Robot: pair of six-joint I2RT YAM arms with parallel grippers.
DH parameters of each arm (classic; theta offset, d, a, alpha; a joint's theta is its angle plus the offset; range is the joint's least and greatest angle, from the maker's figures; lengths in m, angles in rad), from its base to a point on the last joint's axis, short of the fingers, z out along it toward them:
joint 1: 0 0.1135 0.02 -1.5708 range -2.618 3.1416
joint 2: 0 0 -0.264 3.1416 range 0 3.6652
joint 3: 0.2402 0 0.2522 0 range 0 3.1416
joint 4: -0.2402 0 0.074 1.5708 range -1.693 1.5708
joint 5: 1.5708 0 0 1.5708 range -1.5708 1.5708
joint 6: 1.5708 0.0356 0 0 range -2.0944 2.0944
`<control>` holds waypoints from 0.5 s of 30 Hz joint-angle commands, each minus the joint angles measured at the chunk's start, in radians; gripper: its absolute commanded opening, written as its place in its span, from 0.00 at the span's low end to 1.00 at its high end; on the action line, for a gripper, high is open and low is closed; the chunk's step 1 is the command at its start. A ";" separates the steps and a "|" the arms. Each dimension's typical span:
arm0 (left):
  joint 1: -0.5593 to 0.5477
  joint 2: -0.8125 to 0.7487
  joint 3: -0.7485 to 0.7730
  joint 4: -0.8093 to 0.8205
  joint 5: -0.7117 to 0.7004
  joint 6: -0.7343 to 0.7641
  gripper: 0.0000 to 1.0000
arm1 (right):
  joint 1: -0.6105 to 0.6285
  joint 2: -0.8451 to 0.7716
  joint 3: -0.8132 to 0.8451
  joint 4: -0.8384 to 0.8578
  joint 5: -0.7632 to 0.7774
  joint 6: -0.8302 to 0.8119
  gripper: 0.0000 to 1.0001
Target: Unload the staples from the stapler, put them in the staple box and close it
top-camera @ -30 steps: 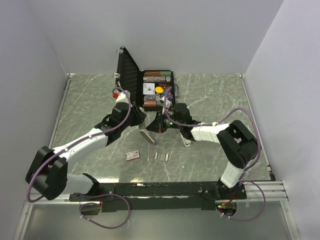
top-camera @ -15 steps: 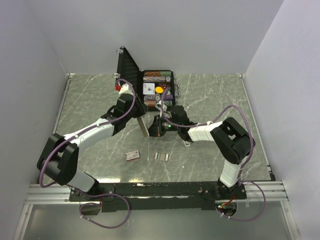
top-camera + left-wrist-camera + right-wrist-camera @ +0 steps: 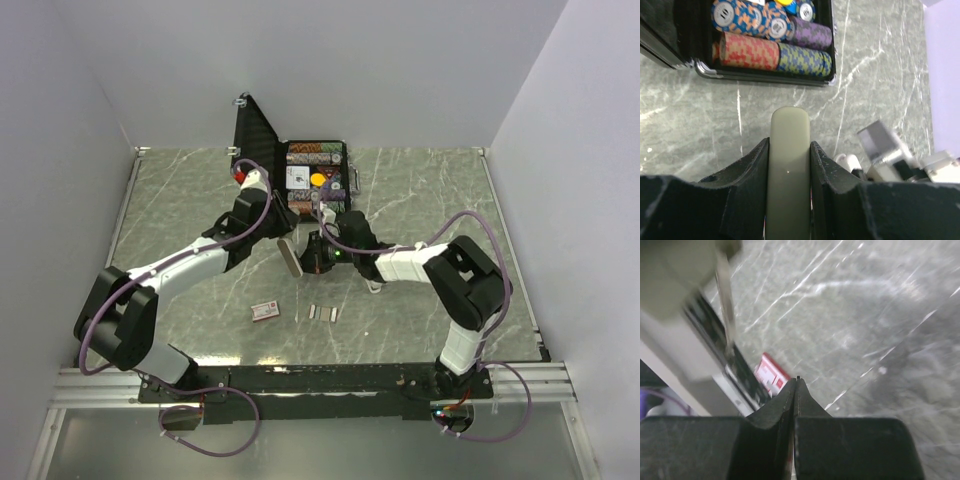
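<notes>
The staples (image 3: pixel 328 313) are lying as 2 short silvery strips on the marble table (image 3: pixel 170 210), well in from its near edge. A reddish staple box (image 3: pixel 265 310) is sitting near them to the left, and bare marble is spreading right and forward of them. Above them the stapler (image 3: pixel 290 258) is hanging tilted off the surface, in front of the open chip case (image 3: pixel 345 178). Compared with 1 second ago, the stapler is sitting higher and closer to the case, and the left arm's elbow is lying further in. The left gripper (image 3: pixel 788 150) is clamping the stapler's beige body between both fingers. The right gripper (image 3: pixel 796 387) is pressing its fingers together on nothing, just beside the stapler's blurred open underside.
</notes>
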 commanded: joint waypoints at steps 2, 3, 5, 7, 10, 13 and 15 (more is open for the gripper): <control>0.003 -0.043 -0.029 0.004 0.067 0.002 0.01 | 0.001 -0.059 0.093 -0.064 0.111 -0.104 0.00; 0.002 -0.049 -0.035 0.001 0.069 0.002 0.01 | 0.001 -0.058 0.102 -0.078 0.134 -0.116 0.00; 0.001 -0.063 -0.044 0.001 0.076 0.003 0.01 | -0.001 -0.058 0.109 -0.095 0.189 -0.142 0.00; 0.003 -0.069 -0.046 -0.007 0.078 0.005 0.01 | -0.009 -0.056 0.106 -0.096 0.215 -0.156 0.00; 0.001 -0.074 -0.047 -0.012 0.076 0.008 0.01 | -0.018 -0.051 0.096 -0.081 0.195 -0.151 0.00; 0.005 -0.068 -0.038 -0.010 0.078 0.009 0.01 | -0.019 -0.051 0.087 -0.067 0.172 -0.136 0.00; 0.003 -0.056 -0.029 -0.012 0.078 0.009 0.01 | -0.018 -0.054 0.081 -0.062 0.169 -0.130 0.00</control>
